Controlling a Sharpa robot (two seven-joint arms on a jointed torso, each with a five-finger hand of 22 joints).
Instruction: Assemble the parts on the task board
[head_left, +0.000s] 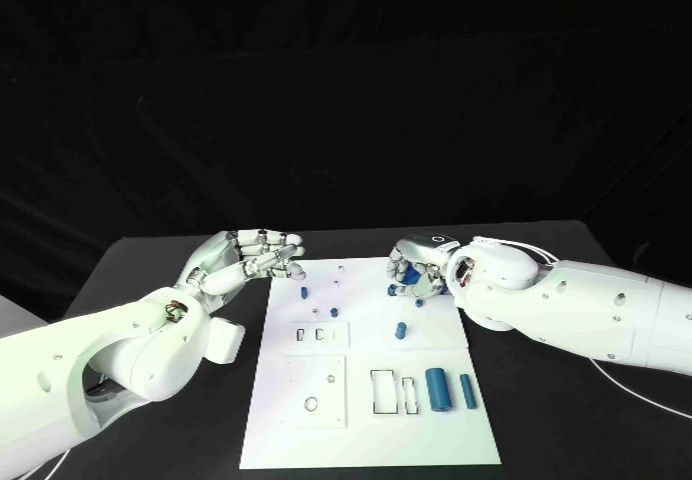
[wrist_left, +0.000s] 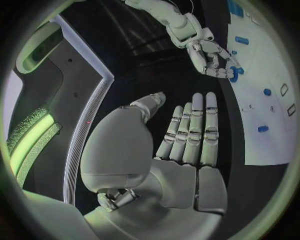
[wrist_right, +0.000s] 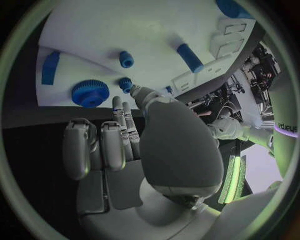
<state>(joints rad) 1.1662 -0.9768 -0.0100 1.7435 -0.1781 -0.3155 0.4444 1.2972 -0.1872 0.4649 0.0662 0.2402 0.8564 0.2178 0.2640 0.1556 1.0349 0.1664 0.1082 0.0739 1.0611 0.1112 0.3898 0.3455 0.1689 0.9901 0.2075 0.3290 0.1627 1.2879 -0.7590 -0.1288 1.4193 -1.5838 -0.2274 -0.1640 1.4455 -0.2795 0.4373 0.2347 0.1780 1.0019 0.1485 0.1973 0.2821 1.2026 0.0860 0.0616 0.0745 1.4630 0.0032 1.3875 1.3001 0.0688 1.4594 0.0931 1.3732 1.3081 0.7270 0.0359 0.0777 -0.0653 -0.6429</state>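
Note:
The white task board (head_left: 368, 420) lies in the middle of the black table. My right hand (head_left: 421, 268) hovers over its far right corner, fingers curled down around a blue gear (wrist_right: 90, 93) that sits on the board. From the left wrist, its fingertips (wrist_left: 219, 70) touch that blue gear (wrist_left: 234, 75); whether they grip it is unclear. My left hand (head_left: 253, 255) hangs beside the board's far left corner, fingers straight and together (wrist_left: 190, 125), holding nothing. Small blue pegs (head_left: 303, 293) (head_left: 401, 330) stand on the board.
A thick blue cylinder (head_left: 437, 388) and a slimmer one (head_left: 467, 390) lie at the board's near right, beside rectangular slots (head_left: 382, 392). A round hole (head_left: 312, 403) is at the near left. Black table surrounds the board.

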